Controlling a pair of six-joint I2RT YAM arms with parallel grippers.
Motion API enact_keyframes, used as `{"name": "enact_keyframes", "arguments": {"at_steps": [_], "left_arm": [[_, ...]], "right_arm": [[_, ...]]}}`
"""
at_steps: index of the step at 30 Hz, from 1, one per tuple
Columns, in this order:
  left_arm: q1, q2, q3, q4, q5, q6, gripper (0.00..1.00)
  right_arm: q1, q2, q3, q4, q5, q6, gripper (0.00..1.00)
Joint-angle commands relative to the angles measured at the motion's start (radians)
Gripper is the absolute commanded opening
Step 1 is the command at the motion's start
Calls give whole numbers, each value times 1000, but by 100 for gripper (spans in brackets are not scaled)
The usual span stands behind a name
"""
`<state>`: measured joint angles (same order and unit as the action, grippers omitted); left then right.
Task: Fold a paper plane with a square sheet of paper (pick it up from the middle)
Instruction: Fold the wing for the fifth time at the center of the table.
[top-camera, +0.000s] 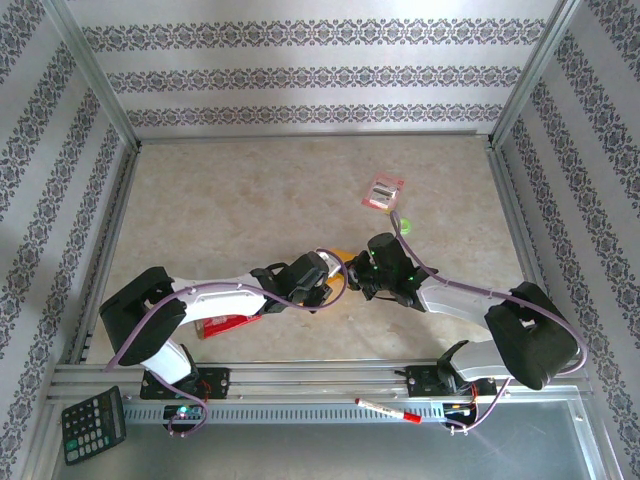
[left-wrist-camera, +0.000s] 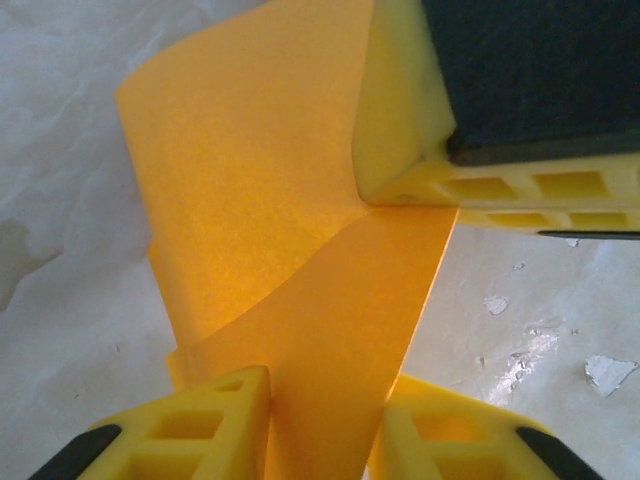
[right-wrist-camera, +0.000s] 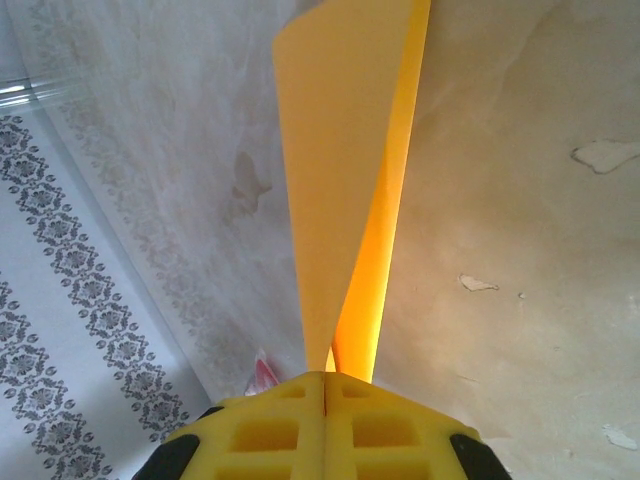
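Paper sheet (left-wrist-camera: 260, 200) clamped in my right claw (right-wrist-camera: 325, 385); left claw (left-wrist-camera: 326, 395) part-open astride it. I'd close squarely, just beside right claw.

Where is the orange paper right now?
The orange paper is in the middle of the top view, well back from the table's front edge, pinched by the right gripper, whose jaws are shut. It also passes between the left gripper's jaws.

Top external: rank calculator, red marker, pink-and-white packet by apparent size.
1. calculator: clearly largest.
2. pink-and-white packet and red marker: unranked. The marker looks longer, the packet wider, and the packet lies farther from the camera.
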<state>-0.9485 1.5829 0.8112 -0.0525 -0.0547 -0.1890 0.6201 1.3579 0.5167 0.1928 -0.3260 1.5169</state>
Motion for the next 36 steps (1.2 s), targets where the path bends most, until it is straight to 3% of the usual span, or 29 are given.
{"name": "enact_keyframes", "arguments": {"at_steps": [1,16,22,29,36], "left_arm": [[-10,3,26,-47,-12,16,26],[-9,33,19,-47,-21,-2,13],[0,23,2,-25,11,-22,3],[22,2,-31,26,90,-73,0],[59,3,-64,112,213,-181,0]], "right_arm": [[13,10,-8,18,5,7,0],[8,8,-12,26,5,6,0],[7,3,-17,27,5,4,1],[-20,-31,-33,6,4,-26,13],[-109,-174,-25,-163,5,-193,25]]}}
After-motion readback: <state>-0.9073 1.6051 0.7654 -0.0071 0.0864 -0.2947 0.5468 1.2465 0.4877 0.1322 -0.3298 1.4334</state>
